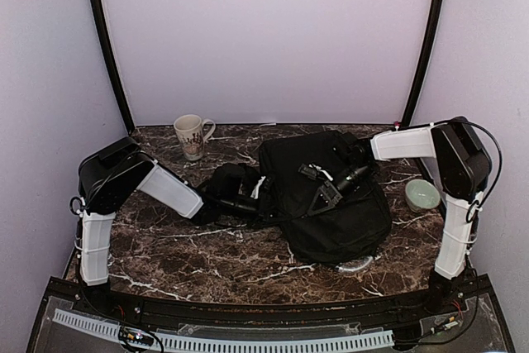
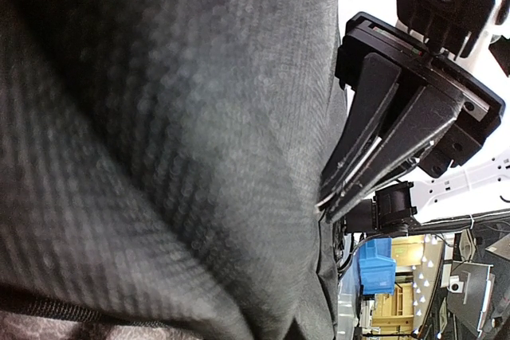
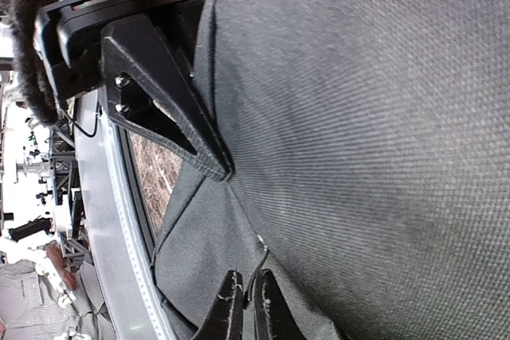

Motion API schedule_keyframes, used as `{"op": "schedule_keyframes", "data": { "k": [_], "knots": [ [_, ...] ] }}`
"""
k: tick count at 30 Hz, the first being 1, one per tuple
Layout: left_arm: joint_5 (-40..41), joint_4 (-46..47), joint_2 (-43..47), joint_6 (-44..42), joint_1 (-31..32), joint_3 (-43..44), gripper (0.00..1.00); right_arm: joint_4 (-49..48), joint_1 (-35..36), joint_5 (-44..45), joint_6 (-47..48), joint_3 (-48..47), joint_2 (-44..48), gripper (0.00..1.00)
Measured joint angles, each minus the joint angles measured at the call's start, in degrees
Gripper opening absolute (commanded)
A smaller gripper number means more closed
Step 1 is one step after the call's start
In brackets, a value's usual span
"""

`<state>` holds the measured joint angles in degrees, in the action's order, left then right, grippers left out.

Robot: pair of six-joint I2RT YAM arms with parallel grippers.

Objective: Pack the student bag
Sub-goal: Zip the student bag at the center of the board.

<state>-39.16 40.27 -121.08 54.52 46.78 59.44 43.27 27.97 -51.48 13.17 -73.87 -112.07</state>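
Observation:
The student bag (image 1: pixel 339 212), a large black fabric backpack, lies flat in the middle of the marble table, with both arms reaching onto it. My left gripper (image 1: pixel 263 202) is at its left edge. In the right wrist view its fingertips (image 3: pixel 225 171) pinch a fold of the bag (image 3: pixel 382 133), and creases run out from the tip. My right gripper (image 1: pixel 324 196) is over the bag's middle, its fingers (image 3: pixel 247 292) shut on a thin black cord of the bag. The left wrist view is filled with bag cloth (image 2: pixel 159 157), which hides my own fingers, and shows the right gripper (image 2: pixel 324 203) shut.
A patterned white mug (image 1: pixel 191 135) stands at the back left. A pale green bowl (image 1: pixel 421 194) sits at the right by the right arm. The bag's grey loop handle (image 1: pixel 357 266) lies toward the table's front edge.

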Motion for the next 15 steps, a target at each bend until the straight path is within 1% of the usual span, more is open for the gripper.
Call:
{"op": "schedule_keyframes", "data": {
  "k": [2,4,7,12,15],
  "knots": [
    [0.0,0.02,0.0,0.04,0.0,-0.02,0.08,-0.04,0.0,0.81,-0.42,0.0,0.0,0.21],
    [0.0,0.04,0.0,0.09,0.0,-0.02,0.08,-0.11,-0.02,2.05,-0.61,-0.02,-0.13,0.24],
    [0.04,0.02,0.0,0.11,0.0,-0.04,0.08,0.04,-0.02,2.23,-1.03,-0.09,-0.94,0.24],
    [0.22,0.09,0.0,0.11,0.02,-0.24,0.08,0.57,-0.02,1.4,-1.07,-0.92,-2.62,0.2],
    [0.22,0.17,0.0,0.11,0.02,-0.24,0.08,1.16,-0.07,0.76,-1.07,-1.51,-3.23,0.14]
  ]
}}
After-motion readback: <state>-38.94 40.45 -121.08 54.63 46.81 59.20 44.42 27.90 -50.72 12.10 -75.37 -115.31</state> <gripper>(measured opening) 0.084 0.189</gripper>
